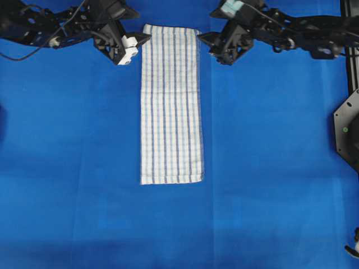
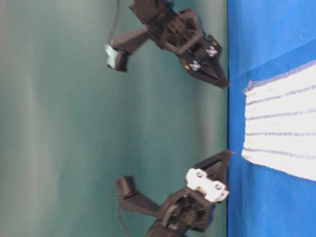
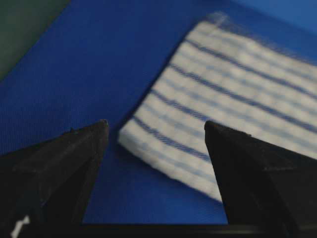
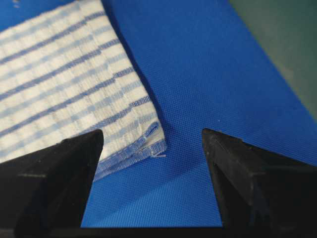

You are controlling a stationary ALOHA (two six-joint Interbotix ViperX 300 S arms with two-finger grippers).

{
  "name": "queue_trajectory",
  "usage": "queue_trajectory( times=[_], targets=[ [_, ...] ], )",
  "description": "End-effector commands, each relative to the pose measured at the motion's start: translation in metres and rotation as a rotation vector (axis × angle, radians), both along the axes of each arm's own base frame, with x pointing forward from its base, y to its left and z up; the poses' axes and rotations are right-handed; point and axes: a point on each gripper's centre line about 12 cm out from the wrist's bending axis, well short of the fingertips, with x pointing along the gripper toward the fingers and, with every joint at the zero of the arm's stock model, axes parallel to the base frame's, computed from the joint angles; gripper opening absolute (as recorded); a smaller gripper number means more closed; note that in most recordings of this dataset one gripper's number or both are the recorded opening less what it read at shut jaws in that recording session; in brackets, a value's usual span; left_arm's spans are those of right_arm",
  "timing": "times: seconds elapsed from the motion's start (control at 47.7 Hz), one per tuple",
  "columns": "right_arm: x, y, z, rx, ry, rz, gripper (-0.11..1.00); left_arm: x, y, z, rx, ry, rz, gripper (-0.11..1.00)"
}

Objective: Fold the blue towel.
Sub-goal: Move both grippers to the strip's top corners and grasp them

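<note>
The blue towel is lying flat; left gripper and right gripper are hovering wide-open at its 12 o'clock corners

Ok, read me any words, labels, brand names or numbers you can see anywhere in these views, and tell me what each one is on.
No readable text in any view.
The blue towel: stripes only, no tag or print showing.
The blue table cover: plain.
The left hand and right hand: no legible markings.

Open blue sheet flanks the blue towel; both end effectors crowd its far corners
</note>
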Motion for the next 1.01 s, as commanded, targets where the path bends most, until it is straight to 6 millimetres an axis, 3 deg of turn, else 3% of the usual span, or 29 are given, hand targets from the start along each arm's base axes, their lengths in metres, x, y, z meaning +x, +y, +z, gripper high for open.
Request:
queue_trajectory(
  times=[0.0,0.251,0.524,0.607,0.859,0.984],
  targets=[
    [0.009,-0.010,0.002,-0.011,-0.027,-0.018,0.84,0.004,0.011,0.002,0.018,-0.028,0.018,0.74],
    [0.016,-0.023,-0.030,0.024,0.007,-0.060,0.84,0.007,0.026,-0.019,0.023,-0.031,0.045,0.74],
    [0.015,-0.023,-0.040,0.040,0.022,-0.069,0.79,0.016,0.029,-0.038,0.011,-0.010,0.042,0.67],
    [0.015,-0.022,-0.041,0.044,0.027,-0.065,0.68,0.015,0.029,-0.038,0.009,-0.007,0.042,0.56],
    [0.018,-0.015,-0.042,0.045,0.032,-0.047,0.09,0.017,0.023,-0.039,0.011,-0.004,0.025,0.09],
    [0.018,-0.015,-0.042,0.043,0.031,-0.046,0.07,0.019,0.022,-0.038,0.023,-0.001,0.014,0.06]
  ],
)
